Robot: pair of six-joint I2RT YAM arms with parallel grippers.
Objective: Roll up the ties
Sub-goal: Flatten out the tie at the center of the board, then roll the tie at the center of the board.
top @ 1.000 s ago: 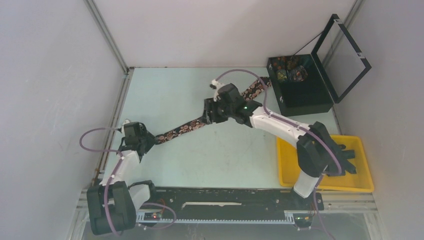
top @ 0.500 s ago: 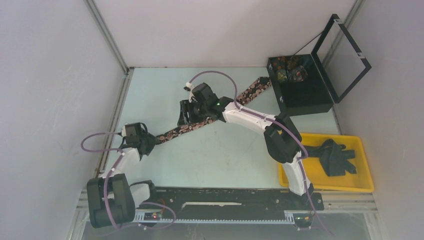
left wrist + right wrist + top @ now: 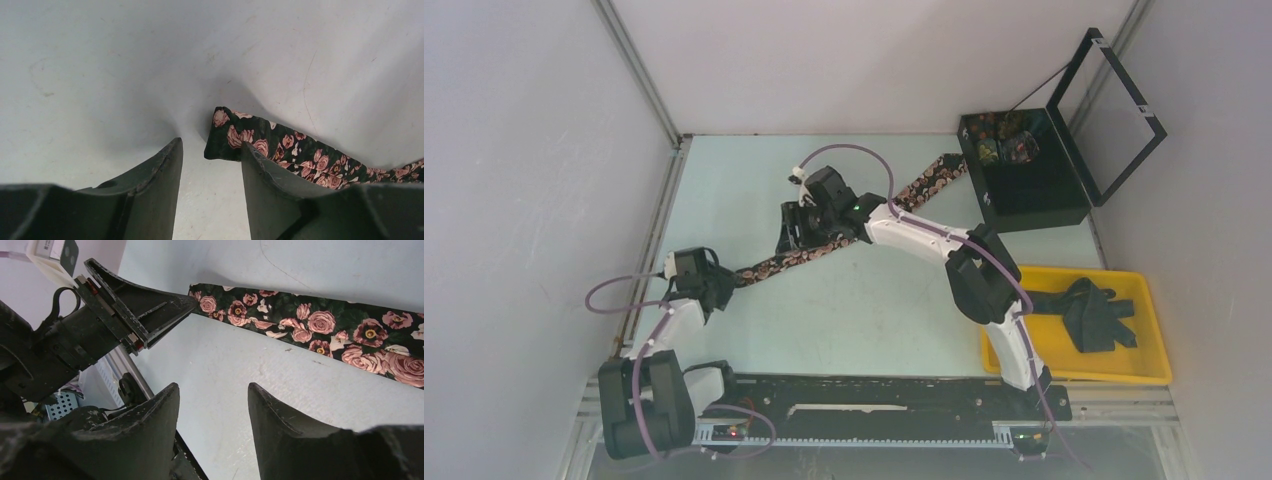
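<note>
A black tie with pink roses [image 3: 924, 185] lies flat in a long diagonal across the table, from the black box down to the left. Its narrow end [image 3: 225, 135] rests on the table just ahead of my left gripper [image 3: 211, 143], which is open and low, its right finger [image 3: 270, 175] overlapping the tie's edge. In the top view my left gripper [image 3: 722, 283] sits at that end. My right gripper [image 3: 789, 235] hovers open beside the tie [image 3: 320, 325] a short way up its length. Nothing is between its fingers [image 3: 280, 415].
A black box [image 3: 1034, 195] with its lid [image 3: 1114, 115] open stands at the back right, with rolled patterned ties [image 3: 999, 140] inside. A yellow tray [image 3: 1074, 375] at the near right holds dark ties [image 3: 1089, 312]. White walls close in the left, back and right.
My right arm has swung left along the tie, from its middle towards the narrow end. The left gripper has stayed at that end, its jaws a little wider.
</note>
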